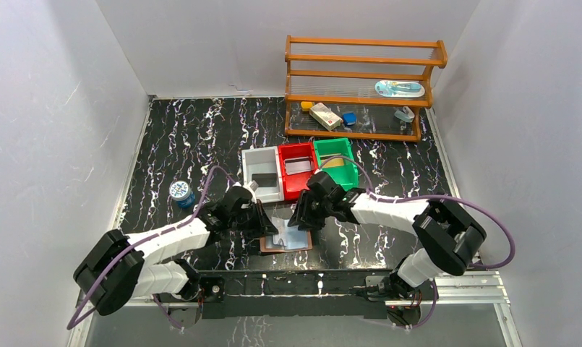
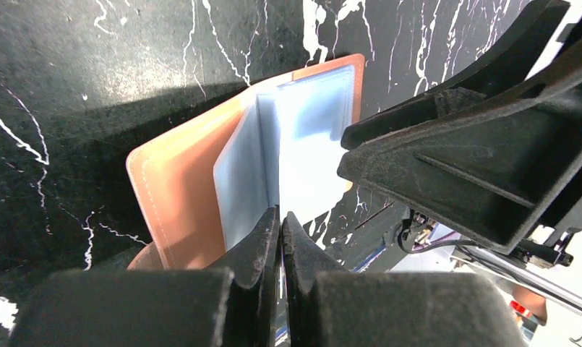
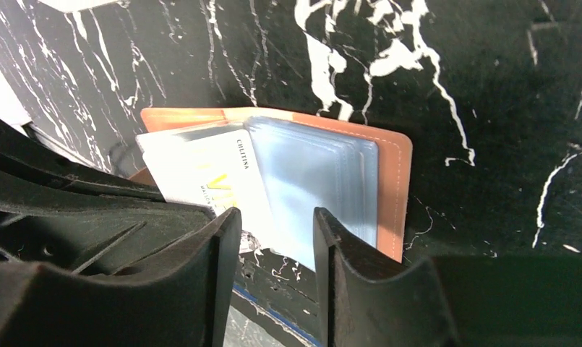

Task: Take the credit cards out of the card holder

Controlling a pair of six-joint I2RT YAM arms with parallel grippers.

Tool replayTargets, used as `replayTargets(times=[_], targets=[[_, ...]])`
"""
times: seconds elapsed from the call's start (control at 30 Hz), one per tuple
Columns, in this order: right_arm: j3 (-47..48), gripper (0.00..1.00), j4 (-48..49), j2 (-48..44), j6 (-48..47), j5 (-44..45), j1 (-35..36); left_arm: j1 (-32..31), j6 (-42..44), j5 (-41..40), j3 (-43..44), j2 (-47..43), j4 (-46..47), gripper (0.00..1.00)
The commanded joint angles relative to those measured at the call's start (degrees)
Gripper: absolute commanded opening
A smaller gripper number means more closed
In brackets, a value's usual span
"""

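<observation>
Holder (image 1: 285,241) open, flat on table (image 1: 201,137) btwn grippers. Card (image 3: 201,177) in holder, not yet out. L gripper (image 2: 279,220) pressed shut at sleeve (image 2: 302,137) edge; R gripper (image 3: 277,224) spread astride card. Extraction pending.

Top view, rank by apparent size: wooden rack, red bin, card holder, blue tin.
1. Orange wooden rack.
2. Red plastic bin and tan leather card holder: alike, holder partly hidden.
3. Small round blue tin.
</observation>
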Motion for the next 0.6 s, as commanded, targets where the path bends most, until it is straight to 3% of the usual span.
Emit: replayTargets(times=[0.0,0.27,0.57], targets=[[5.0,0.52,-3.0,-3.6,-4.8,3.6,-0.3,0.4,4.0,-3.2,3.6,-3.0,-7.5,0.00],[3.8,0.63,-1.0,-7.3,-4.1,6.8,-0.4,0.4,6.7,-2.8,7.5,-5.5,-10.5,0.00],[-3.6,0.76,7.9,-14.0,-3.4,11.9,-0.3,0.4,8.9,-3.8,9.7,-7.6,-13.0,0.00]])
